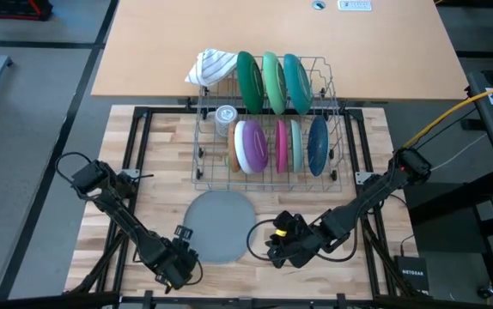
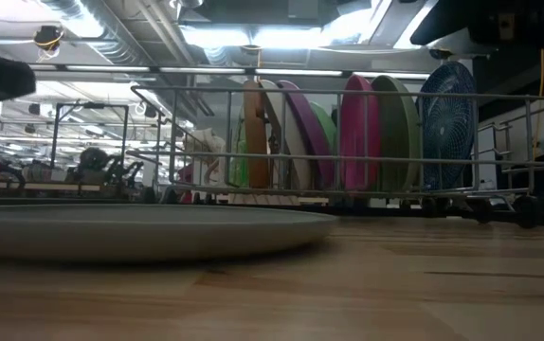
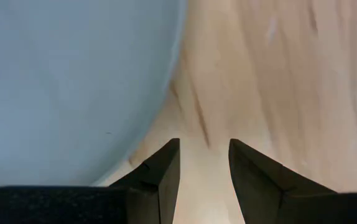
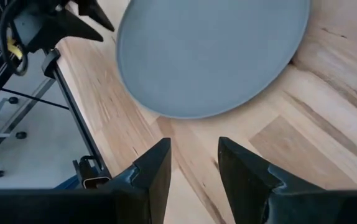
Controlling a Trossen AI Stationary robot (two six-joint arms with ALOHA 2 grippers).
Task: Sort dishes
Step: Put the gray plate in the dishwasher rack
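Both claws are empty right now. The left gripper (image 3: 204,165) sits low over the wood just beside the near-left edge of the big grey-blue plate (image 1: 220,225), fingers parted by a narrow gap with only bare table (image 1: 152,215) showing between them, not touching the plate. The right gripper (image 4: 194,163) is on the other side of that same plate, near its right edge, fingers also a little apart with nothing between them, tips hanging over the wood short of the rim. The plate itself lies flat on the table, on the robot's side of the wire dish rack (image 1: 341,163), apart from it. The rack is where everything else lives, all standing on edge: in the row far from the plate there's a dark green plate (image 1: 248,81), a lighter green one (image 1: 273,81) and a teal one (image 1: 297,83). In the row closer to the plate there's a tan dish (image 1: 233,146), a white plate (image 1: 248,146) pressed up against a purple one (image 1: 258,148), then a pink plate (image 1: 281,146), a pale green one (image 1: 295,144) and a blue one (image 1: 317,146). A small clear glass (image 1: 225,117) sits in the rack's left side, and a striped white cloth (image 1: 212,65) is draped over the rack's far-left corner.
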